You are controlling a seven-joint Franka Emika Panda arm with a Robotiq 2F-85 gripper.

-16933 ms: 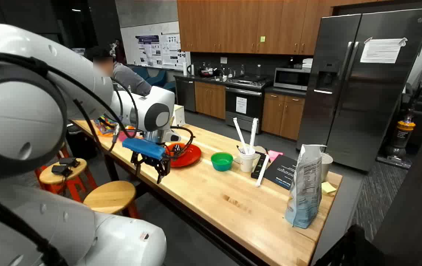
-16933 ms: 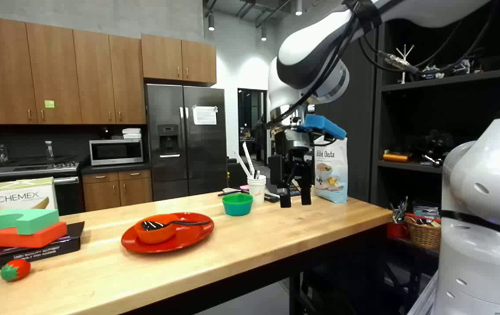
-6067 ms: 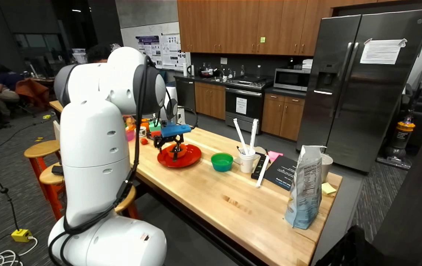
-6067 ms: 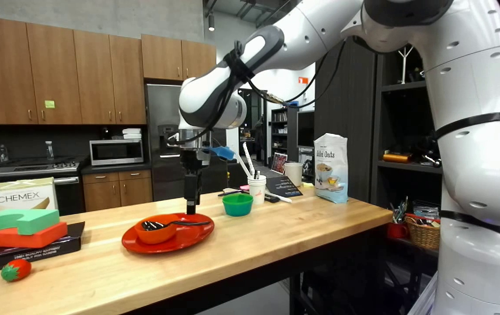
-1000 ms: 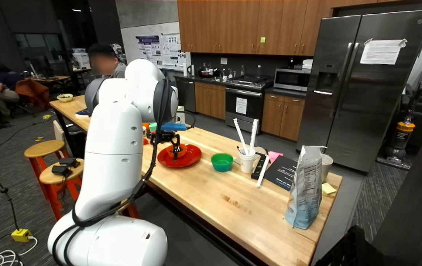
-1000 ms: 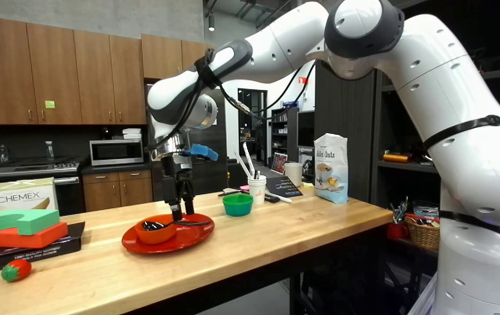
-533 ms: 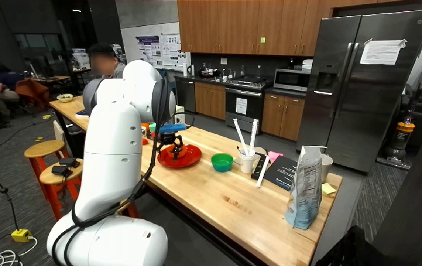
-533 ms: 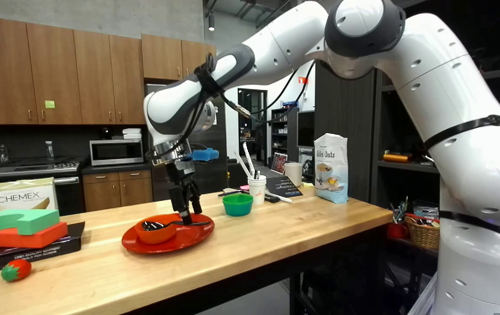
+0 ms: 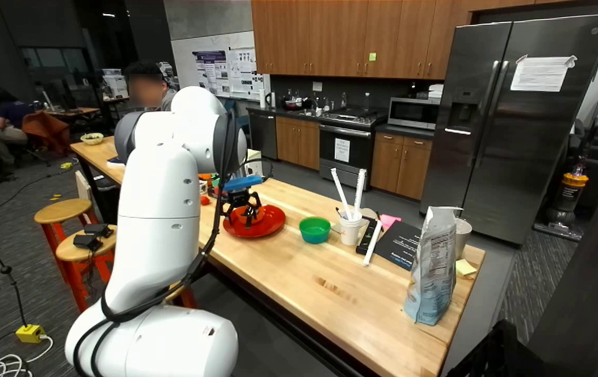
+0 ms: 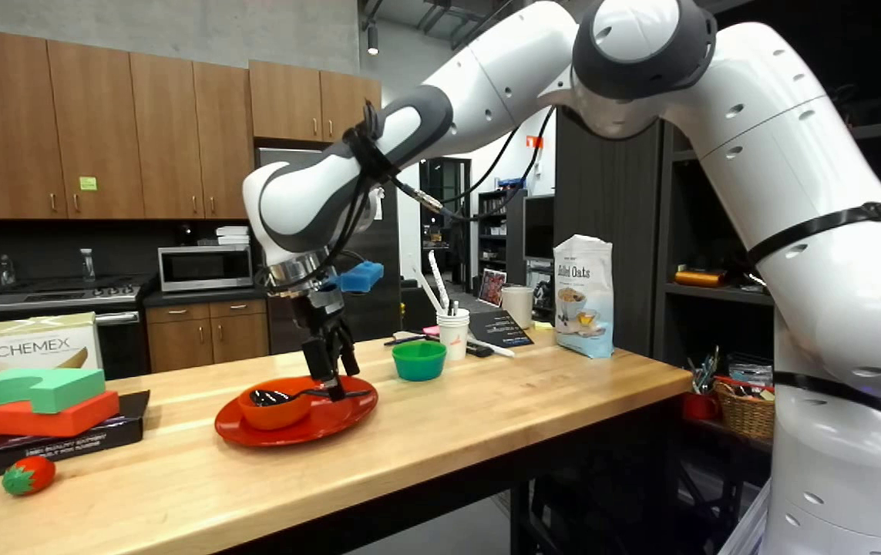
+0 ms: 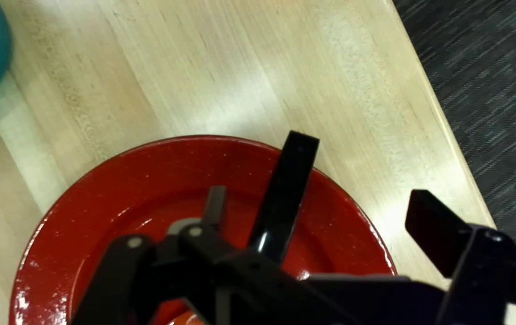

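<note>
1. Utensil (image 10: 269, 398): head in the orange bowl (image 10: 274, 418), black handle pointing to 3 o'clock over the red plate (image 10: 330, 425) in an exterior view.
2. End effector (image 11: 323, 210): fingers wide apart, the handle between them in the wrist view; contact unclear.
3. Green bowl (image 10: 418, 361): near the plate, at its 2 o'clock; cup (image 10: 453, 339) just beyond, same direction.
4. Blocks (image 10: 47, 417): at the plate's 9 o'clock, stacked on a black box (image 10: 74, 449); strawberry (image 10: 36, 472) just beside, between 8 and 9 o'clock.
5. Oats bag (image 10: 583, 297): upright on the desk (image 10: 448, 416), well apart, towards 2 o'clock.
</note>
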